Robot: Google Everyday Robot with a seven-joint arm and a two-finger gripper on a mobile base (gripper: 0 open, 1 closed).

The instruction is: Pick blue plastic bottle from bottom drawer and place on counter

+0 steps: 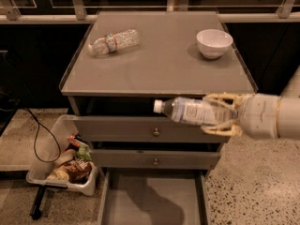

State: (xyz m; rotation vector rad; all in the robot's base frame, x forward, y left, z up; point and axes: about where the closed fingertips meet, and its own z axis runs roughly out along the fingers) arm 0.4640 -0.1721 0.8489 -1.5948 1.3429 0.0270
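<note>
1: one blue plastic bottle (187, 110) up in the air, lying level. white cap points picture left, white label faces the camera.
2: what has it?
1: the gripper (207, 113), reaching in from picture right on a thick white arm. its pale fingers (222, 97) are clamped on the bottle's base end, one above, one below.
2: where against the cabinet?
1: in front of the cabinet face, just under the front rim of the counter (164, 67). roughly level with the dark gap over the top drawer (122, 128). it isn't resting on the counter.
2: bottom drawer?
1: the bottom drawer (154, 198) is pulled out toward the camera. flat grey floor showing, a dark shadow across it. the bottle hangs well above it, toward its picture-right side.
2: the others?
1: top drawer and second drawer (187, 159) both pushed in, each with a small round knob at centre.
2: on the counter?
1: a clear crinkled water bottle (115, 41) on its side, rear picture left. a white bowl (214, 42) upright, rear picture right. well apart.
2: floor?
1: a clear plastic bin (47, 144) beside the cabinet, picture left, holding snack packets. speckled floor on the right.
</note>
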